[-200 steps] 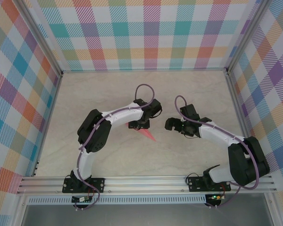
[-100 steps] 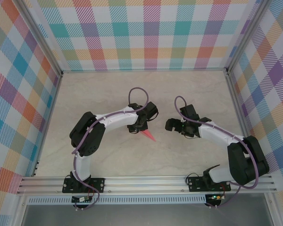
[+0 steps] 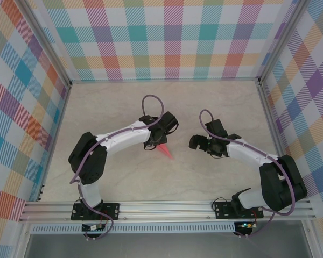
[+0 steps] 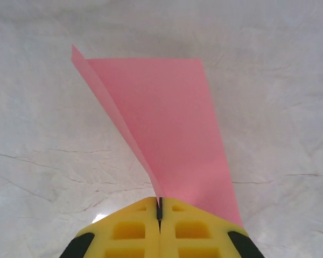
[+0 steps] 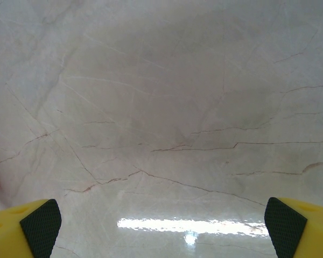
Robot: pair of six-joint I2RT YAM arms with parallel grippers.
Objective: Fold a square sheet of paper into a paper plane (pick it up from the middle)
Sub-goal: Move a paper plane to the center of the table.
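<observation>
The square sheet of paper shows as a folded salmon-pink paper plane [image 4: 172, 123], slim and pointed, with a centre crease. In the top view the paper plane [image 3: 166, 152] pokes out to the near right of my left gripper [image 3: 157, 144], at the middle of the table. In the left wrist view my left gripper [image 4: 159, 208] is shut on the crease partway along the plane. One flap stands up on the left and the other spreads flat to the right. My right gripper [image 3: 196, 142] hangs a short way to the right, apart from the paper. Its fingers [image 5: 39, 224] stand wide open over bare table.
The marbled beige table [image 3: 215, 102] is walled by checked panels with metal rails at the left [image 3: 54, 140], right [image 3: 272, 118] and near edge [image 3: 161, 207]. Both arm bases sit on the near rail. Cables loop above each wrist.
My left gripper has closed onto the paper's crease. Its arm has stretched out, elbow swinging left, and the paper has shifted slightly left. The right arm has not moved.
</observation>
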